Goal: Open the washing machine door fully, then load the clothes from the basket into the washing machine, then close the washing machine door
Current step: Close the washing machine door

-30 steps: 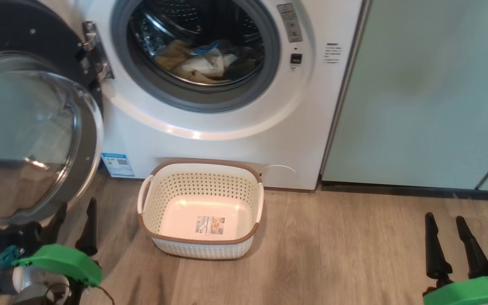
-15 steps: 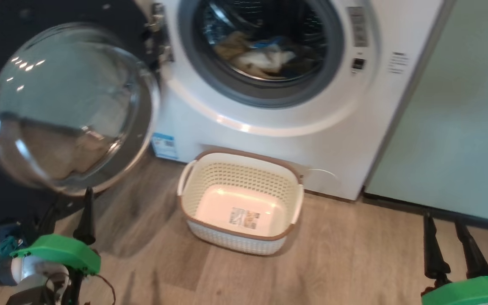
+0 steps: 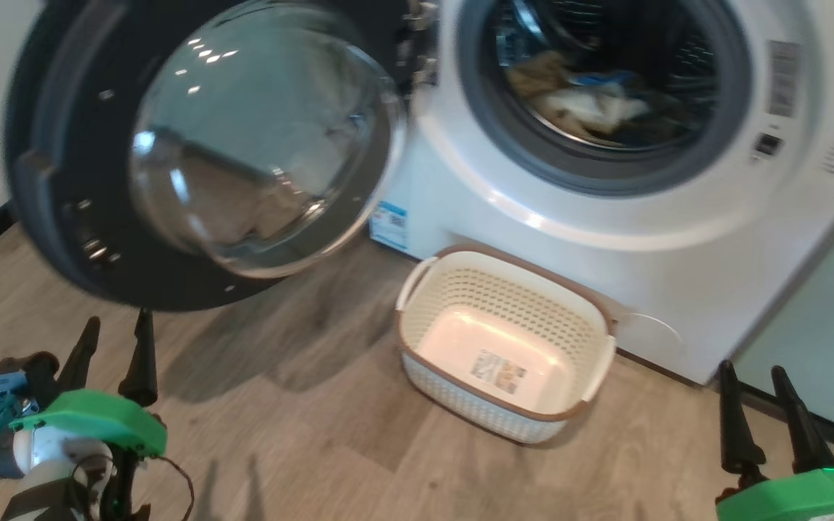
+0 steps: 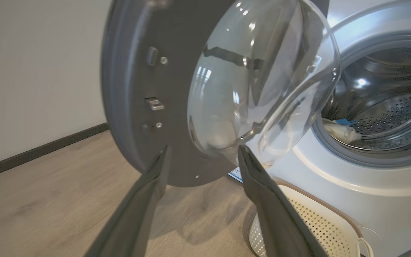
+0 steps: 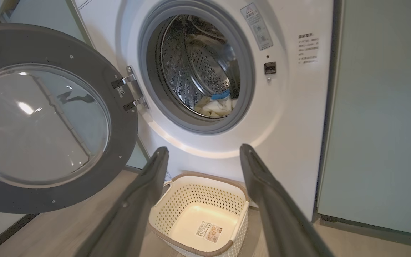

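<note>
My left claw (image 3: 117, 320) hangs empty with its fingers apart. Just beyond it is the lower rim of the large round black-rimmed door with the bulging glass bowl (image 3: 258, 145), which stands wide open. If I push on that slick glass, I judge the fingers could skid off, and a shove near the hinge would barely swing it. My right claw (image 3: 752, 369), also spread and empty, sits right of the small cream perforated plastic basket (image 3: 504, 289), which is empty. The pale yellow and blue clothes (image 3: 583, 101) lie inside the drum of the big white washing machine (image 3: 605, 231).
</note>
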You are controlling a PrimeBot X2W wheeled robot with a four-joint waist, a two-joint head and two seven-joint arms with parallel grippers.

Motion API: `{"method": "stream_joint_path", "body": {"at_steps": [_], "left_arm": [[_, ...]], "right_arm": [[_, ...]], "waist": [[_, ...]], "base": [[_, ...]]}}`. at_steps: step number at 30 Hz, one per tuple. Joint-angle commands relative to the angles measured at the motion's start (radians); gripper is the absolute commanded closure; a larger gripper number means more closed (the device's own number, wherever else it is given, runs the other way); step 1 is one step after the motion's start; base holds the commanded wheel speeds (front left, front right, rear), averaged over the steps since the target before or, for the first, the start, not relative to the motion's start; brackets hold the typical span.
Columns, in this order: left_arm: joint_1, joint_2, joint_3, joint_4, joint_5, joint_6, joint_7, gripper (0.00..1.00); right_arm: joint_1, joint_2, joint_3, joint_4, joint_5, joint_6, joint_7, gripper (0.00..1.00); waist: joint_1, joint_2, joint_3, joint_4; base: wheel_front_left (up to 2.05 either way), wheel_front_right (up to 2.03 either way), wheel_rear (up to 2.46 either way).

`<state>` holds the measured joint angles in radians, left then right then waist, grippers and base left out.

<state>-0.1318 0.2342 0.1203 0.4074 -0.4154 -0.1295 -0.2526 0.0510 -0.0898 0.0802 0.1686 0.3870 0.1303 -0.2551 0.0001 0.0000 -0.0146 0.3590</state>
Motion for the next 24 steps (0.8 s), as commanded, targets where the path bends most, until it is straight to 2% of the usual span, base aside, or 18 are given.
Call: {"method": "stream_joint_path", "body": {"at_steps": [1,8,17,18,19,20,21,24], "left_arm": [[-0.058,0.021,0.034,-0.027,-0.001,-0.001,-0.009,0.00],[-0.056,0.016,0.056,-0.034,0.000,-0.001,-0.009,0.00],[-0.040,-0.009,0.117,-0.052,-0.010,-0.001,-0.009,0.00],[-0.041,-0.018,0.125,-0.049,-0.028,-0.001,-0.009,0.13],[-0.042,-0.026,0.131,-0.045,-0.051,-0.001,-0.009,0.58],[-0.044,-0.032,0.138,-0.041,-0.077,-0.001,-0.009,0.74],[-0.048,-0.036,0.142,-0.036,-0.108,-0.001,-0.009,1.00],[-0.074,-0.034,0.154,-0.027,-0.249,-0.001,-0.009,1.00]], "right_arm": [[-0.063,-0.014,0.024,-0.030,-0.004,0.000,-0.007,0.00],[-0.075,-0.016,0.030,-0.026,-0.005,0.000,-0.007,0.00],[-0.094,-0.022,0.049,-0.015,-0.003,0.000,-0.007,0.00],[-0.095,-0.022,0.051,-0.014,-0.002,0.000,-0.007,0.00],[-0.096,-0.022,0.052,-0.013,-0.002,0.000,-0.007,0.00],[-0.096,-0.021,0.053,-0.012,-0.002,0.000,-0.007,0.00],[-0.096,-0.020,0.055,-0.011,-0.002,0.000,-0.007,0.00],[-0.091,-0.017,0.056,-0.011,0.000,0.000,-0.007,0.00]], "waist": [[-0.0001,0.0000,0.008,0.061],[-0.0001,0.0000,0.018,0.131],[-0.0001,0.0000,0.034,0.143],[-0.0001,0.0000,0.034,0.143],[-0.0001,0.0000,0.034,0.143],[-0.0001,0.0000,0.034,0.143],[-0.0001,0.0000,0.033,0.143],[-0.0001,0.0000,0.032,0.144]], "base": [[0.00,0.00,0.00],[0.00,0.00,0.00],[0.00,0.00,0.00],[0.00,0.00,0.00],[0.00,0.00,0.00],[0.00,0.00,0.00],[0.00,0.00,0.00],[0.00,0.00,0.00]]}}
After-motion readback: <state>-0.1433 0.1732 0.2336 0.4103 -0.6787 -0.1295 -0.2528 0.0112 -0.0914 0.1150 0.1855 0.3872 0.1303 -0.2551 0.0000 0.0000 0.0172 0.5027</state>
